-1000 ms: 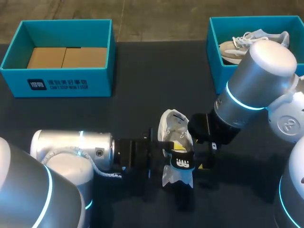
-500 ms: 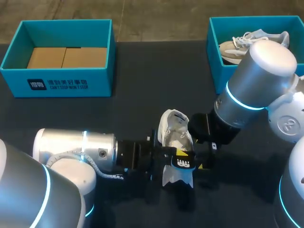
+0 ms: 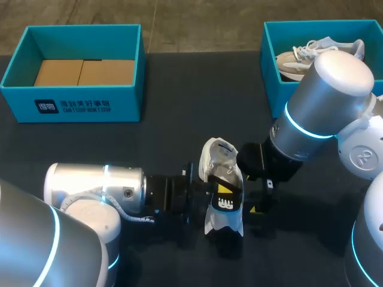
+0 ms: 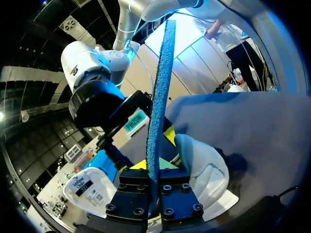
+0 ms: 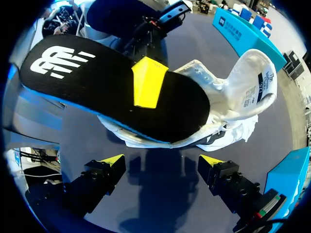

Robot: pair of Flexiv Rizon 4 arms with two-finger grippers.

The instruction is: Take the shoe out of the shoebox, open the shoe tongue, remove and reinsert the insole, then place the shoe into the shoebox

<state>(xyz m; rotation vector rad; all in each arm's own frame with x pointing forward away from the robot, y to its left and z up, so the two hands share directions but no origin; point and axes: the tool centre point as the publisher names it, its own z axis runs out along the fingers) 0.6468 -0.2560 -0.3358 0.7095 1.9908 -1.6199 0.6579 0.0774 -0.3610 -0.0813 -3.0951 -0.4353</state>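
While right arm and shoe (image 3: 219, 156) stayed put over the last sec, left arm crept a bit further in along desk's (image 3: 179, 131) near edge toward the shoe, taking the insole (image 3: 227, 202) w/ it, small shift only. Left gripper (image 3: 216, 190) is clamped on the insole, which sits edge-on btwn its fingers in left wrist view. Right gripper (image 5: 163, 161) has fingers apart, just beside the shoe, gripping nothing. Shoe sits on desk near mid of near edge, well apart from left shoebox (image 3: 78, 109) and right shoebox (image 3: 269, 89) at the far corners. Judgement: mid insole step, pull-out vs push-in can't tell. Hidden: insole toe end, in shoe or out unclear; tongue covered by insole
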